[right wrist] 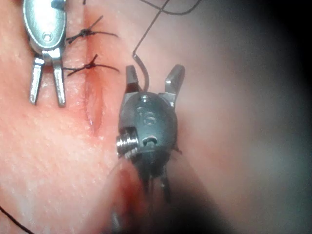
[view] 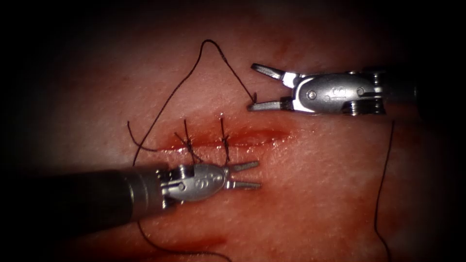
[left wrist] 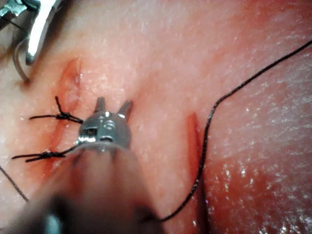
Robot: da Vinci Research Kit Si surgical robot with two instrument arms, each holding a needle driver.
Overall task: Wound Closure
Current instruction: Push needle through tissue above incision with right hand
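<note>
Your left tool (view: 245, 175) holds nothing, jaws spread, below the cut (view: 252, 138); your right tool (view: 253, 87) is spread, empty, above it; the needle (right wrist: 141, 73) lies between its jaws, trailing thread (view: 194, 73); its entry into the tissue (view: 315, 184) cannot be judged.

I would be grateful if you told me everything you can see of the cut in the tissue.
The cut is a narrow slit running left to right across the tissue, glistening with red fluid. Two dark thread stitches with knots and short cut ends cross its left part; its right part lies unstitched, slightly gaping. The left tool, fingers open and holding nothing, lies just below it; the right tool, fingers open, lies above, beside the thread.
</note>
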